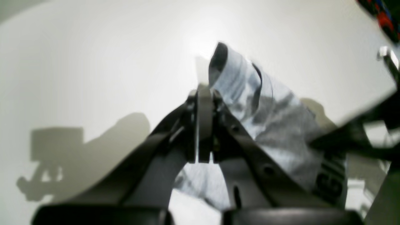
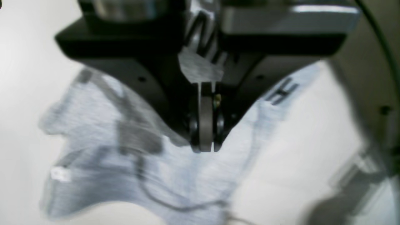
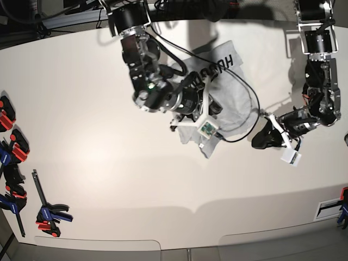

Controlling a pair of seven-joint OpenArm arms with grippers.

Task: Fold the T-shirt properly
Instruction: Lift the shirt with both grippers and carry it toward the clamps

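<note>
The light grey T-shirt (image 3: pixel 224 82) lies rumpled at the middle back of the white table, its black lettering (image 3: pixel 220 65) facing up. My right gripper (image 3: pixel 211 107) is over the shirt's centre. In the right wrist view this gripper (image 2: pixel 204 147) is shut and empty above the T-shirt (image 2: pixel 93 131), and lettered cloth pokes up behind the fingers. My left gripper (image 3: pixel 256 142) is at the shirt's right edge. Its wrist view is blurred but shows the left gripper (image 1: pixel 203 90) shut with cloth of the T-shirt (image 1: pixel 281 125) rising past the tips and trailing right.
Orange, blue and black clamps (image 3: pixel 50 213) lie along the table's left edge, and another clamp (image 3: pixel 342 202) sits at the far right. A black cable (image 3: pixel 254 103) loops over the shirt's right side. The table's front edge (image 3: pixel 174 213) runs below.
</note>
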